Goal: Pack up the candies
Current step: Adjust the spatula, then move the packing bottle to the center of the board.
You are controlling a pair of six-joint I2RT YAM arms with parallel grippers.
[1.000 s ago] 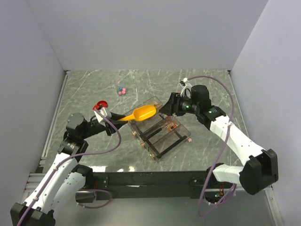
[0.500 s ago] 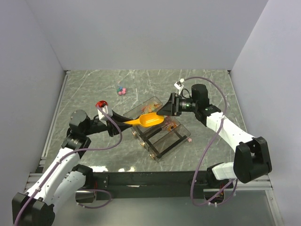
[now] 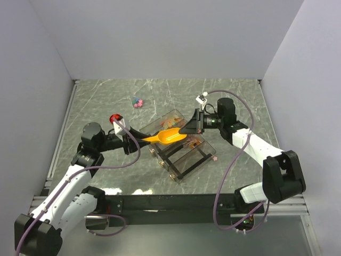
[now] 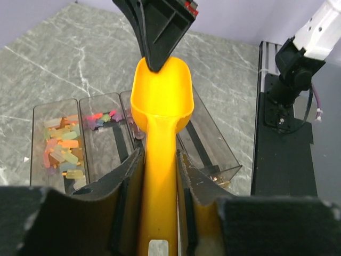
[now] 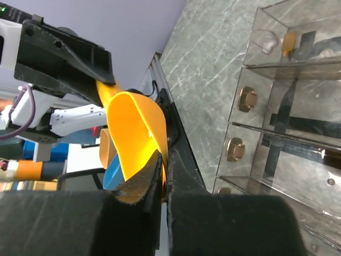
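Note:
My left gripper [image 4: 160, 156] is shut on the handle of the yellow scoop [image 4: 160, 101], held level over the clear compartment box [image 3: 184, 157]. The scoop's bowl looks empty. My right gripper [image 5: 164, 160] is shut on the front rim of the scoop [image 5: 133, 133], and its black fingers meet the bowl's far lip in the left wrist view. Candies [image 4: 61, 149], pink, orange and yellow, lie in two left compartments of the box. A few loose candies [image 3: 138, 102] sit on the table behind it.
A red lid [image 3: 114, 118] lies by my left arm. The box's near compartments [image 5: 287, 106] show brass bolts in their walls. Grey walls close in the marble table on three sides.
My right gripper has shut on the scoop's rim; it was open beside it before. The scoop has shifted slightly right and toward the box's middle.

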